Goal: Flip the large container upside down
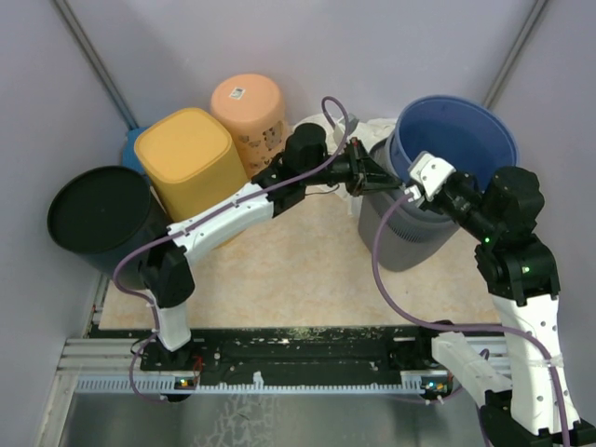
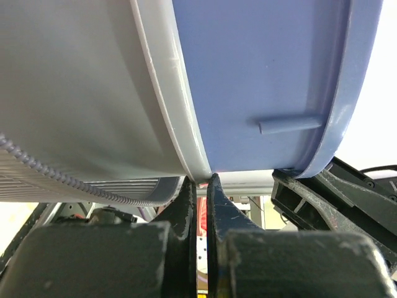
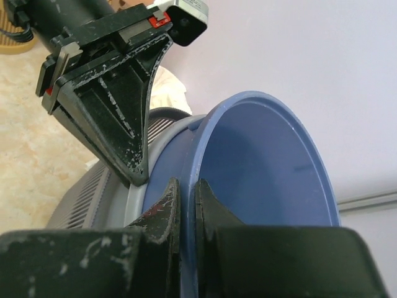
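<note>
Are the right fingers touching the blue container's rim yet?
Touching. The right wrist view shows the wall of the blue container running down between the right fingers, which sit against it on both sides with no gap visible.

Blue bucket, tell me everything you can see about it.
The bucket is blue plastic, round and empty, with a rolled rim and a rib under it. It sits upright, mouth open, nested in a grey slatted bin on the right. The right claw pinches its rim; the left claw seems to pinch the bin's rim beside it.
</note>
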`<control>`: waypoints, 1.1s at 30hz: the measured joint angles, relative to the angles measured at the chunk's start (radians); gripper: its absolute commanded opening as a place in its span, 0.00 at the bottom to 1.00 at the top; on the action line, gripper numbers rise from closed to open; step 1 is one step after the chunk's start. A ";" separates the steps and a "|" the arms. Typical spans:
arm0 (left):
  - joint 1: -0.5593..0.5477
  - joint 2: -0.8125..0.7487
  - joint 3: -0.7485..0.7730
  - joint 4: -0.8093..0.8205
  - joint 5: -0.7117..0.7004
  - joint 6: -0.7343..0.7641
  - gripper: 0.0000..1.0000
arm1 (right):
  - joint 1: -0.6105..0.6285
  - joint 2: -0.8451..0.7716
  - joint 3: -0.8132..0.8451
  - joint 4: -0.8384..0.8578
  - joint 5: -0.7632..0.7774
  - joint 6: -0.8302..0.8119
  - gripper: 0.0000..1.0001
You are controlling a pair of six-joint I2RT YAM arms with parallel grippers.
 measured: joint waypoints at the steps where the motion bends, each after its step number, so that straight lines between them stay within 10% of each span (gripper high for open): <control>1: 0.004 -0.005 -0.013 0.005 0.007 -0.003 0.00 | 0.000 0.000 0.000 -0.010 -0.007 -0.005 0.00; 33: 0.172 0.056 -0.061 0.069 0.007 0.001 0.00 | 0.001 -0.001 0.164 -0.022 -0.130 -0.050 0.00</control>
